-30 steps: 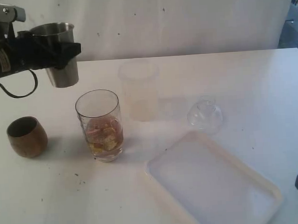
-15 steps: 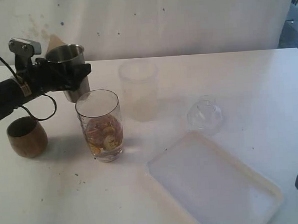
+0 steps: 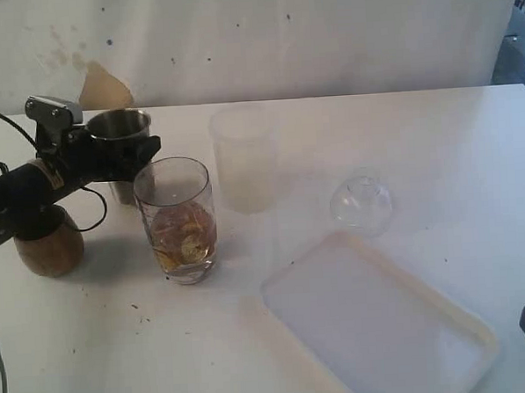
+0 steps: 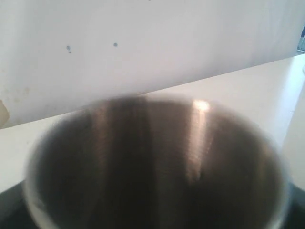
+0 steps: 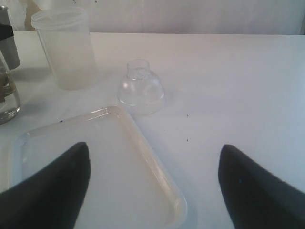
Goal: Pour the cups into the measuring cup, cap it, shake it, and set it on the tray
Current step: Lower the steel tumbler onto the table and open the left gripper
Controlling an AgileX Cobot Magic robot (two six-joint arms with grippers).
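Measuring cup (image 3: 176,220) stands upright on the white table (image 3: 436,152) left of centre in the exterior view, uncapped, with brownish pieces in its lower half. The steel tumbler (image 3: 118,134) is upright just beside it, toward the wall, and the left gripper (image 3: 128,154) has a jaw on either side of it. I cannot tell whether the jaws are clamped or slack, nor whether the tumbler's base rests on the table. The left arm passes over the wooden cup (image 3: 50,252). A frosted container (image 3: 246,159) and the clear dome lid (image 3: 360,202) sit further right, and the tray (image 3: 375,327) lies nearest the camera, bare. The left wrist view is filled by the blurred steel tumbler (image 4: 157,162); nothing can be made out inside it. In the right wrist view the right gripper (image 5: 153,157) hangs with fingers spread wide and nothing between them, above the tray (image 5: 159,174), with the dome lid (image 5: 141,90) and frosted container (image 5: 66,47) beyond. The main risk, as I judge it, is crowding. A careless pull-back of the left arm could clip the measuring cup's rim or the wooden cup and spill them. Letting go of a tumbler not yet seated flat could topple it into the measuring cup.
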